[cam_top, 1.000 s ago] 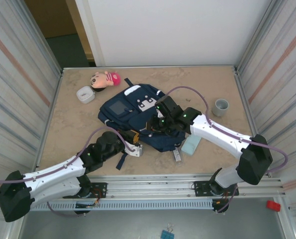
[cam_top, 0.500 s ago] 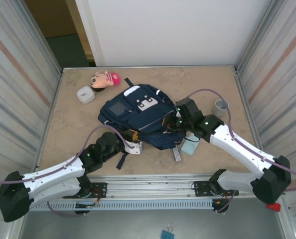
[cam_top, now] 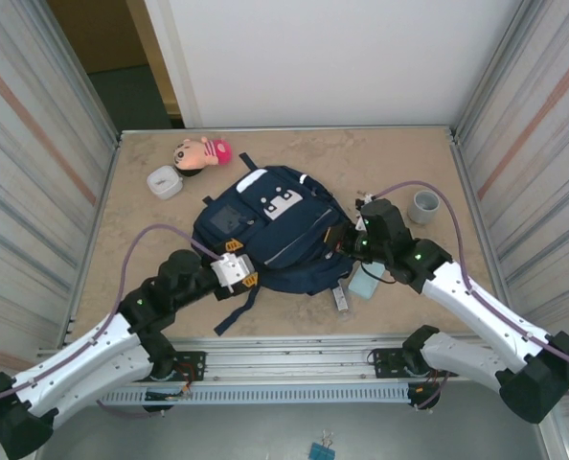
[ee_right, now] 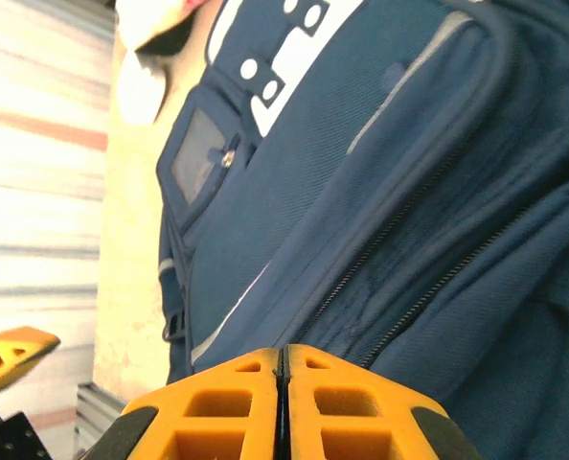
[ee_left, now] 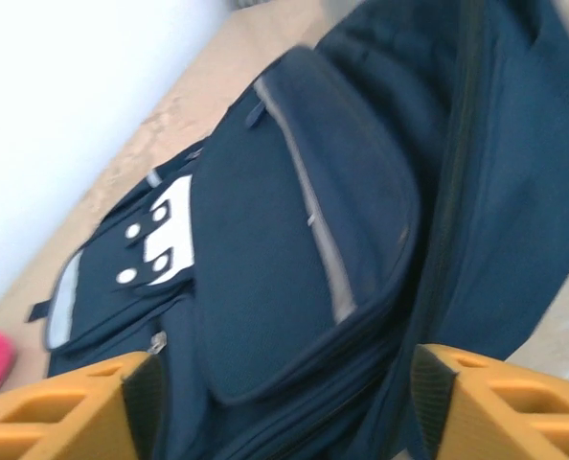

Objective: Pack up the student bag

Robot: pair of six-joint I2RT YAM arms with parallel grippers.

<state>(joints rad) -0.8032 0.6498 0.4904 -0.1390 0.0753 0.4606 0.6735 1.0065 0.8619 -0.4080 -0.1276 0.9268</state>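
The student bag (cam_top: pixel 275 228), navy blue with white patches and a thin pale stripe, lies flat mid-table. My left gripper (cam_top: pixel 244 264) hovers at its near-left corner with its jaws open. In the left wrist view the orange fingers (ee_left: pixel 79 412) stand wide apart at the bag's front pocket (ee_left: pixel 284 259), and nothing is gripped. My right gripper (cam_top: pixel 346 245) sits at the bag's right edge. Its fingers (ee_right: pixel 237 402) are pressed together at the zippered side of the bag (ee_right: pixel 361 220), most likely pinching its fabric.
A plush doll (cam_top: pixel 201 151) and a small white container (cam_top: pixel 164 181) lie at the back left. A grey cup (cam_top: pixel 424 205) stands at the right. A pale teal item (cam_top: pixel 363 282) and a small whitish object (cam_top: pixel 341 298) lie by the bag's near-right corner. A loose strap (cam_top: pixel 235 309) trails toward the front edge.
The left gripper has opened and pulled back a little to the left. The right gripper slid right across the bag to its right edge, and the bag shifted slightly.
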